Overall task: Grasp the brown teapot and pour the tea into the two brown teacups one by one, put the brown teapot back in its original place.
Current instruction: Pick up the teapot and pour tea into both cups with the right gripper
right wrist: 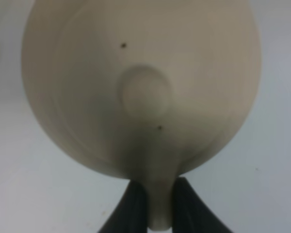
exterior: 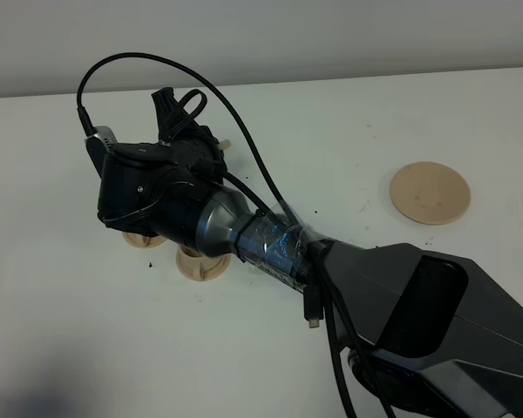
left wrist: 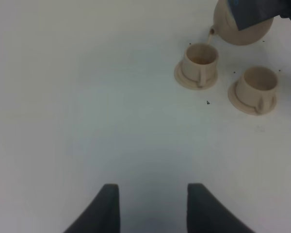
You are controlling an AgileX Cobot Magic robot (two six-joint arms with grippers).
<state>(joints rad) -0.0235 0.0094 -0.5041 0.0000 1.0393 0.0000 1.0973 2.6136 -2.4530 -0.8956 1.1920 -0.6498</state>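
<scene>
– While the right gripper (exterior: 181,117) reaches across over the cups (exterior: 199,261) in the high view, the large saucer (exterior: 430,192) sits well apart, unoccupied. Step?
– First pour, I judge. Left wrist: teapot (left wrist: 242,26) aloft, spout (left wrist: 212,34) at the near cup (left wrist: 201,60) rim; left gripper (left wrist: 153,208) open, empty.
– Right wrist?
– Jaws clamp the handle (right wrist: 160,208); long axis runs handle to spout, pointing away. Next: tip gently, then the second cup (left wrist: 257,87).
</scene>
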